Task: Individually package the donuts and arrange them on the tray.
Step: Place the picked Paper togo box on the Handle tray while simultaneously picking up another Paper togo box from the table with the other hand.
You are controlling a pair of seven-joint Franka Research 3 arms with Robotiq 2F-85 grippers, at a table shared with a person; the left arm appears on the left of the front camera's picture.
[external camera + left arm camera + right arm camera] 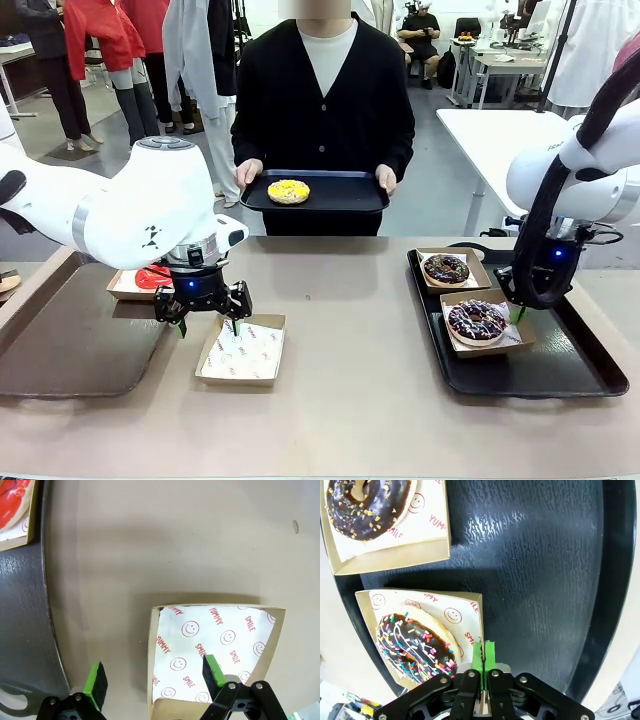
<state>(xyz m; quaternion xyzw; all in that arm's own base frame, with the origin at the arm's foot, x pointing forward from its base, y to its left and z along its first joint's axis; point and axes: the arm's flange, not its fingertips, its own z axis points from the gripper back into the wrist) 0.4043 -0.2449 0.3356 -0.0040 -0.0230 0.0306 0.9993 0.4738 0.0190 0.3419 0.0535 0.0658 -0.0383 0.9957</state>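
- Here my left pincer (207,318) stood wide open over the table (350,400), one green pad above the near edge of an empty paper box (241,352) with smiling faces printed on its liner.
- My right pincer (483,656) had its green pads pressed together, just beside the edge of the box of the sprinkled donut (476,320), and it held nothing.
- This donut lay near on the right black tray (560,375); the chocolate donut (446,268) was in its own box behind it.
- The red donut (152,278) was in a box on the left, at the edge of the dark tray (70,350).
- The yellow donut (288,191) lay on a tray (340,195) in the person's hands (247,172), far across the table.
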